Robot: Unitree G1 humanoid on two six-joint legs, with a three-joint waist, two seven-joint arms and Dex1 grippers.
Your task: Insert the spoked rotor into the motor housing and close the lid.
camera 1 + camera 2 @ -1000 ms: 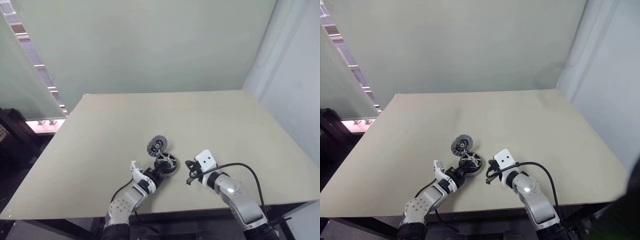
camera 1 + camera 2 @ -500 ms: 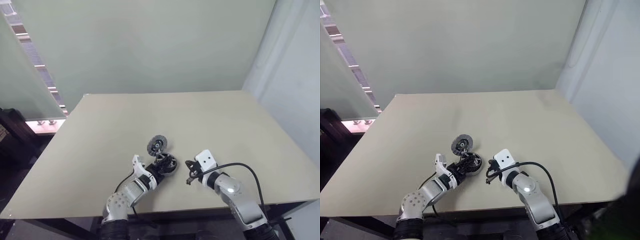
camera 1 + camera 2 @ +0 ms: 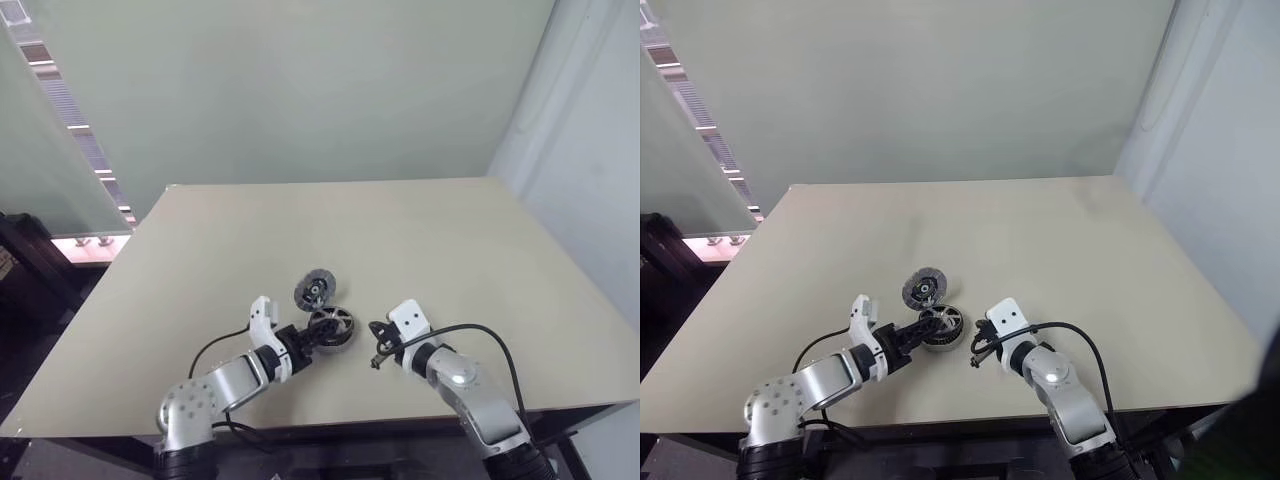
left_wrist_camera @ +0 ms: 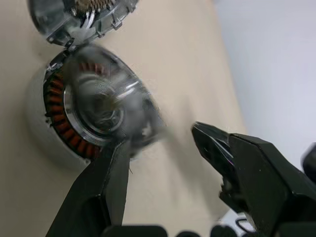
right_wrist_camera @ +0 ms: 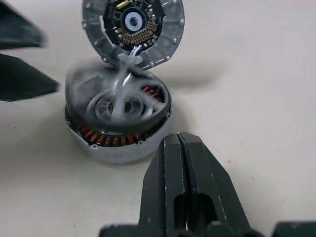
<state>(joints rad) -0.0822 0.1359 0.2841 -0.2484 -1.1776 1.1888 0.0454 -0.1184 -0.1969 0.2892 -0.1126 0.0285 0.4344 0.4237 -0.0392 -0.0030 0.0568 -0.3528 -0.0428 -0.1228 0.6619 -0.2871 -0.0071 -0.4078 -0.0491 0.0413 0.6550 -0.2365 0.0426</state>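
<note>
Spoked rotor [image 5: 118,106] blurred atop motor housing [image 5: 118,140]; no readable markings; left fingers [image 4: 106,180] released, right fingers [image 5: 170,173] clenched empty.

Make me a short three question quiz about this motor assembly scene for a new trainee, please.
1. True or false: the lid is closed over the motor housing.
2. Which gripper has its fingers pressed together: left or right?
3. What sits blurred in the top of the housing, just ahead of the left gripper?

Key:
1. False. It stands open beside the housing, its inner face showing.
2. The right gripper; the left one's fingers stand apart.
3. The spoked rotor; the blur hides whether it is fully seated.
</note>
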